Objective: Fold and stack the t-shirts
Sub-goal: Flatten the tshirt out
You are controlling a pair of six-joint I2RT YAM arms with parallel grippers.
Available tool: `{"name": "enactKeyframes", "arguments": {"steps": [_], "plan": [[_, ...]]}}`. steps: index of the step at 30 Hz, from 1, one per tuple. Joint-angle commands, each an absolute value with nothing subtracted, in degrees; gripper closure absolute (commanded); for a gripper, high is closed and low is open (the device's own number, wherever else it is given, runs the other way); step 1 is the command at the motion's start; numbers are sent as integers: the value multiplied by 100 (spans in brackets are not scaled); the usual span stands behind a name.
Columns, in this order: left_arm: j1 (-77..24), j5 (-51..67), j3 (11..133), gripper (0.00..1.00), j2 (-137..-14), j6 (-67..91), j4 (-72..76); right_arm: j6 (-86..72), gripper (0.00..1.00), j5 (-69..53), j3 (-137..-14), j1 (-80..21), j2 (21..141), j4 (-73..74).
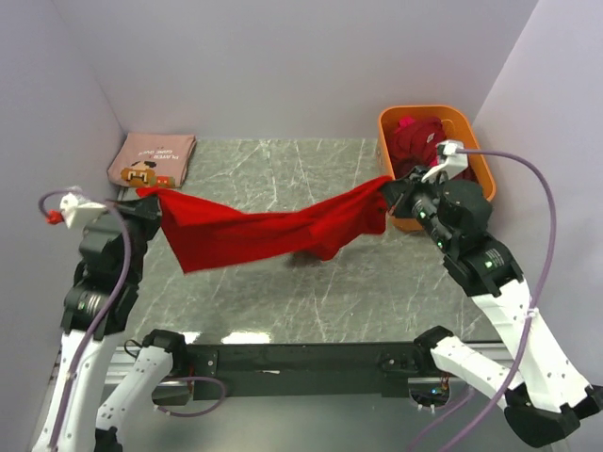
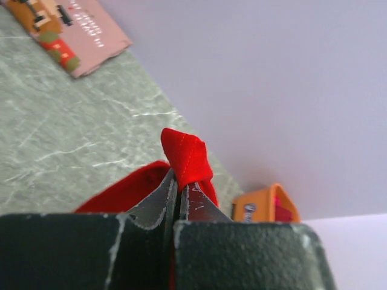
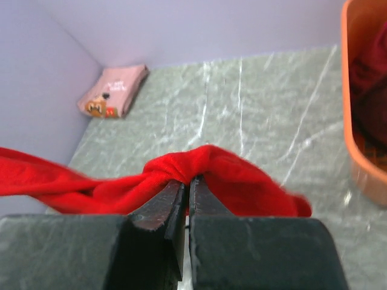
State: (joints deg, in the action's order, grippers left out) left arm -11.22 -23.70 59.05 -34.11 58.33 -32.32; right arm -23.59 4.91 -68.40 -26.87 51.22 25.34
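The bright red t-shirt [image 1: 268, 233] hangs stretched in the air between both arms, above the marble table. My left gripper [image 1: 143, 194] is shut on its left end; the left wrist view shows red cloth [image 2: 186, 156] pinched between the jaws. My right gripper [image 1: 389, 188] is shut on its right end, seen bunched in the right wrist view [image 3: 199, 166]. A folded dusty-pink t-shirt with cartoon print [image 1: 151, 158] lies at the back left corner. Dark maroon t-shirts [image 1: 419, 143] sit inside the orange tub.
The orange plastic tub [image 1: 480, 162] stands at the back right against the wall, close beside my right gripper. Lilac walls close the table on the left, back and right. The green marble table [image 1: 311, 292] lies below the hanging shirt.
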Motion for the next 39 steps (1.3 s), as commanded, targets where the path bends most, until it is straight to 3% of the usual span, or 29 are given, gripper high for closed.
{"name": "enactKeyframes", "arguments": {"steps": [1,5,8,9,10,11,12,13,14,15,22,33,39], "plan": [[-1090,-2654,5845,99,-4206,5810,-3077,-2636,97,570,-6382,-2681,5421,2716],[-950,-2550,5845,99,-5455,5687,-2761,-2716,99,256,-6153,-2216,6282,2664],[-415,-1847,5888,98,-6746,5450,-2085,-2576,98,18,-6152,-1837,7266,2102],[-143,-1654,6071,91,-7516,5380,-1944,-2523,93,18,-6239,-1802,7547,1918],[-36,-1278,6212,81,-7915,5301,-1829,-2409,84,-104,-6519,-1810,8115,1899],[-18,-1118,6405,67,-8319,5195,-1802,-2382,58,-166,-6704,-1802,8391,1925],[148,-986,6816,38,-9011,5116,-1837,-2373,50,-167,-6880,-1819,8646,2108],[149,-871,7029,24,-9296,5080,-1941,-2312,41,-210,-7169,-1811,9023,2188],[158,-809,7197,16,-9499,4976,-2082,-2294,24,-202,-7268,-1828,9139,2232],[150,-756,7268,1,-9658,4940,-2074,-2285,18,-106,-7303,-1872,9184,2285],[158,-1133,6075,1,-8606,5386,-2232,-2469,16,518,-6621,-2048,8843,2435],[149,-783,3518,1,-6312,5924,-2961,-3050,16,932,-5477,-2048,8131,2233],[149,-53,2778,1,-6266,5976,-2953,-3155,16,1002,-5282,-2030,7849,1995]]}}
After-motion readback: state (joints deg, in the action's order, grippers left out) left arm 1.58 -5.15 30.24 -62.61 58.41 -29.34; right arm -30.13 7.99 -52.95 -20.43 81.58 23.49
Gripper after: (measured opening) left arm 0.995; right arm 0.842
